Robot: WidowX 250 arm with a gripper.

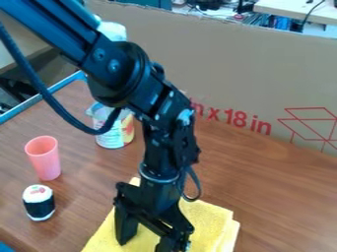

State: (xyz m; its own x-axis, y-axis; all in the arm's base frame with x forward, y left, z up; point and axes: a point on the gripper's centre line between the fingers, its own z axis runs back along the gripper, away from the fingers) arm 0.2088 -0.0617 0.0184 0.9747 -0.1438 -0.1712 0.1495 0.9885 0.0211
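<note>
On the left, a black-and-white cylinder and a pink cup stand steady on their bases on the counter. Next is a labelled can. The gripper, spread wide and seemingly empty, is over a folded yellow cloth; contact is hard to judge. Red-printed cardboard behind probably serves as a screen.

Counted at left: one pink cup, one black-and-white round piece. Farther back: one can. Near: one yellow cloth. Far: one cardboard panel.
</note>
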